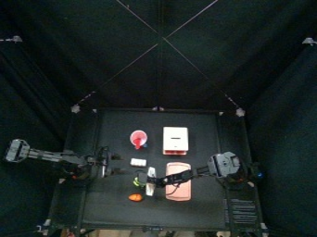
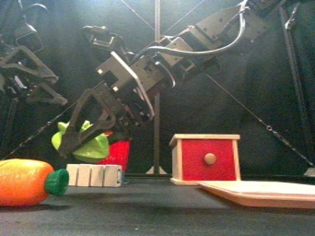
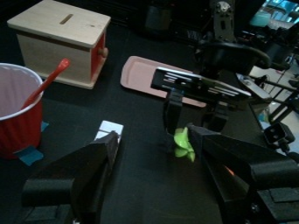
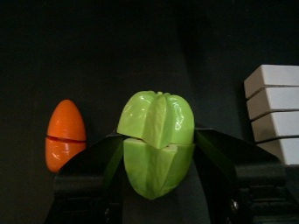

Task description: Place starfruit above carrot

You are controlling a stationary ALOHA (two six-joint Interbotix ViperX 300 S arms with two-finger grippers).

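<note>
The starfruit (image 4: 158, 144), a pale yellow-green ribbed toy, sits between the two jaws of my right gripper (image 4: 160, 140), which is shut on it. In the front view the starfruit (image 2: 76, 140) hangs clear above the table. The carrot (image 4: 65, 133), a small orange oblong, lies on the table close beside it, and shows as the carrot (image 2: 28, 182) near the front edge. My left gripper (image 3: 158, 188) stands open and empty, pointed at the right gripper from a short way off.
A white block (image 2: 95, 175) lies some way from the carrot. A red cup (image 3: 24, 105) with a straw, a wooden box (image 3: 65, 39) with a red front and a pink board (image 3: 146, 74) stand around the grippers.
</note>
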